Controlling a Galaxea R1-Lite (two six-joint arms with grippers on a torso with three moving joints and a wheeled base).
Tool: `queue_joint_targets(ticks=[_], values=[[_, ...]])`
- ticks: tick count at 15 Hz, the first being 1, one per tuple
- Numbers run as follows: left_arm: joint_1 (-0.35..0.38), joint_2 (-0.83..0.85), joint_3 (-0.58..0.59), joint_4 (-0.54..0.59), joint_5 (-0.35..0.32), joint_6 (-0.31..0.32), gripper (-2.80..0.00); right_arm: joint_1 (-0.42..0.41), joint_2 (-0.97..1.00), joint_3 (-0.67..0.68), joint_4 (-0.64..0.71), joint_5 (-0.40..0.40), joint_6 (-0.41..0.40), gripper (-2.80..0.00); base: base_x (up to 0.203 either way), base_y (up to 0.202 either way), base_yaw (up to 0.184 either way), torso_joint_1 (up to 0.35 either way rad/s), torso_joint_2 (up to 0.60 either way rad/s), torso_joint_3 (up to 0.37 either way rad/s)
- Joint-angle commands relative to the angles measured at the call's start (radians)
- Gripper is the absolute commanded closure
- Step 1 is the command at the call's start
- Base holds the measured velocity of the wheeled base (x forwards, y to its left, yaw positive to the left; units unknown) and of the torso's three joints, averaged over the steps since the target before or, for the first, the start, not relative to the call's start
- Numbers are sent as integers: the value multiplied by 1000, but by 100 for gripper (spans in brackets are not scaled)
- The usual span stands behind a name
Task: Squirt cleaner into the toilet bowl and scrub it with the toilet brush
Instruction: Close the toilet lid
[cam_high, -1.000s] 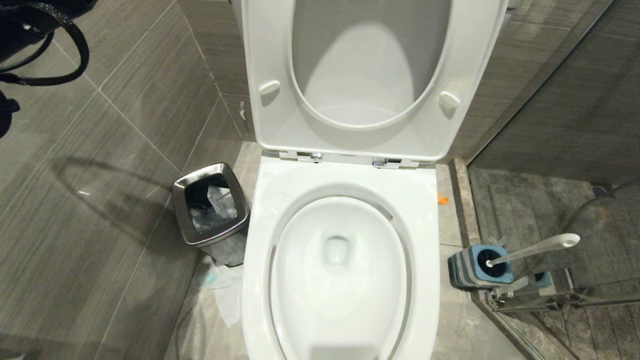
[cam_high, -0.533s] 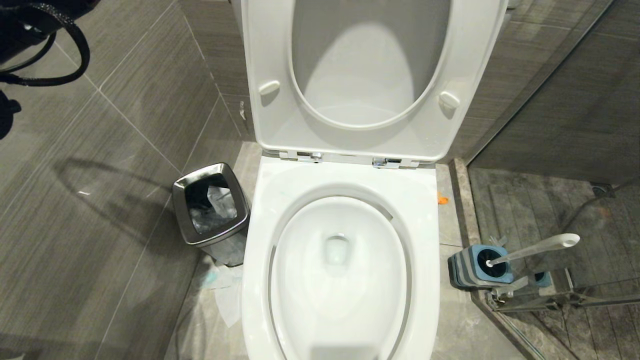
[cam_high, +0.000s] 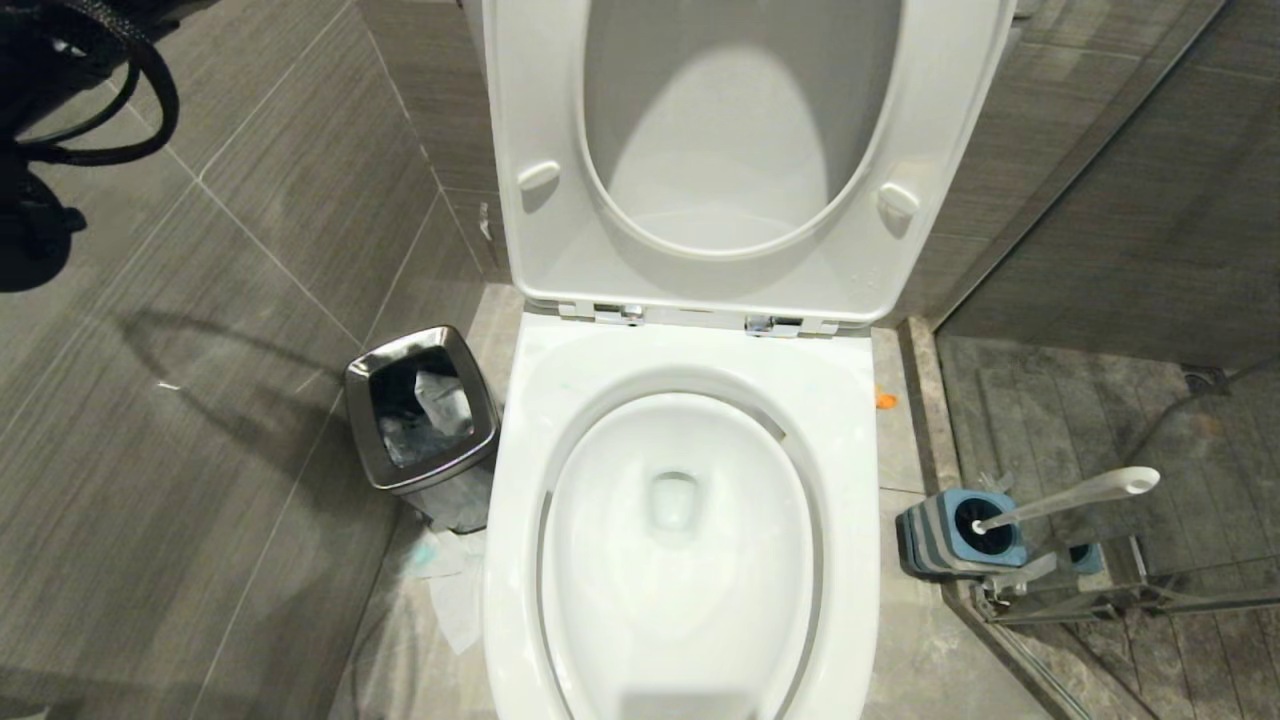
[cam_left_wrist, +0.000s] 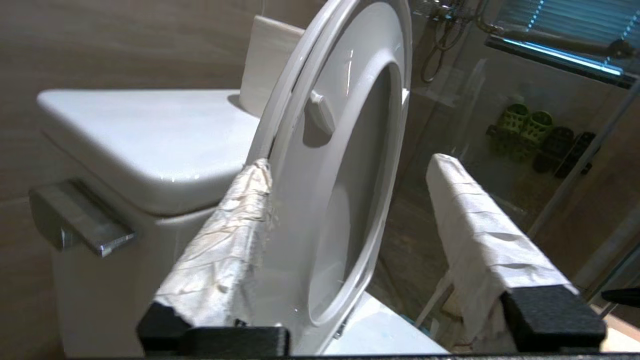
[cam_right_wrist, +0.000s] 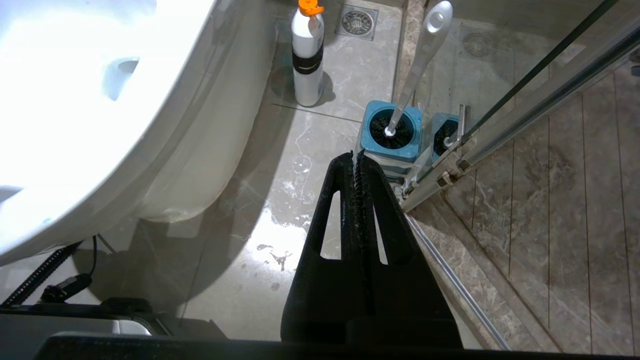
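The toilet bowl (cam_high: 680, 540) is a white oval basin right in front of me, its seat and lid (cam_high: 740, 150) standing raised. The toilet brush (cam_high: 1075, 495) leans in its grey-and-blue holder (cam_high: 955, 535) on the floor to the right. A white cleaner bottle with an orange cap (cam_right_wrist: 307, 55) stands by the bowl's base. My left gripper (cam_left_wrist: 350, 162) is open, its cloth-wrapped fingers (cam_left_wrist: 480, 225) well short of the raised seat. Shut and empty, my right gripper (cam_right_wrist: 355, 157) is held above the floor, well back from the brush holder (cam_right_wrist: 390, 130).
A steel waste bin (cam_high: 422, 420) with a liner stands left of the bowl, paper scraps on the floor beside it. A glass shower partition with a metal rail (cam_high: 1100, 600) runs just behind the brush holder. The tank (cam_left_wrist: 150, 135) and flush lever (cam_left_wrist: 75, 220) sit behind the lid.
The dark arm and cable at the head view's top left have shifted a little down and to the right. The toilet, brush and bin have not moved.
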Motion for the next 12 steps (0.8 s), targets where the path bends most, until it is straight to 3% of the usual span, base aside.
queue_joint_targets(ticks=[1,4,8,12], values=[[-1,110,-64,-100,-33,-16,-280,0,1,0,0,1,-1,0,0,0,0,0,0,0],[-34,188,-137,-181,-119,-26,-280,0,1,0,0,1,-1,0,0,0,0,0,0,0],[-100,199,-137,-192,-123,-42,-280,0,1,0,0,1,-1,0,0,0,0,0,0,0],[-105,294,-199,-229,-116,-33,-280,0,1,0,0,1,-1,0,0,0,0,0,0,0]])
